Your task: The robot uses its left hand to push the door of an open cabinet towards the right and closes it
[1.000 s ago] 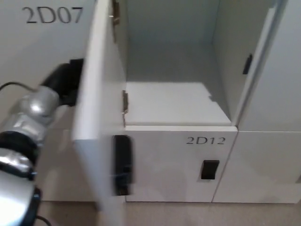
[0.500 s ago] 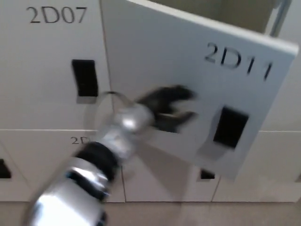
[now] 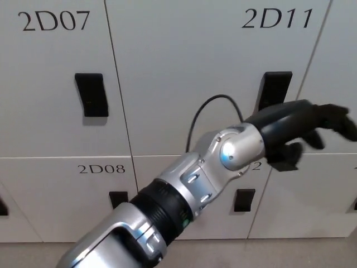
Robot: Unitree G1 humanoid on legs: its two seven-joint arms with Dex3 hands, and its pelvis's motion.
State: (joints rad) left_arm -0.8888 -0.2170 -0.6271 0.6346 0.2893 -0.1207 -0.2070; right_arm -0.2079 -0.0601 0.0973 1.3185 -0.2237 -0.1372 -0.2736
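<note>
The white cabinet door marked 2D11 [image 3: 212, 72] lies flush with the other doors, shut. Its black handle recess [image 3: 275, 88] sits near its right edge. My left arm reaches across from the lower left, and my left hand [image 3: 304, 128] is at the door's lower right corner, over the seam with the neighbouring door. The fingers are spread and hold nothing. I cannot tell whether they touch the door. My right hand does not show.
Door 2D07 [image 3: 56, 78] with its black handle [image 3: 91, 94] is on the left. Door 2D08 [image 3: 67, 195] lies below it, and another low door's handle [image 3: 244, 199] shows under my arm. A black cable [image 3: 209, 109] loops off my wrist.
The door has swung right from wide open to fully shut. My left hand followed it, moving from behind the door's left side across to its right edge.
</note>
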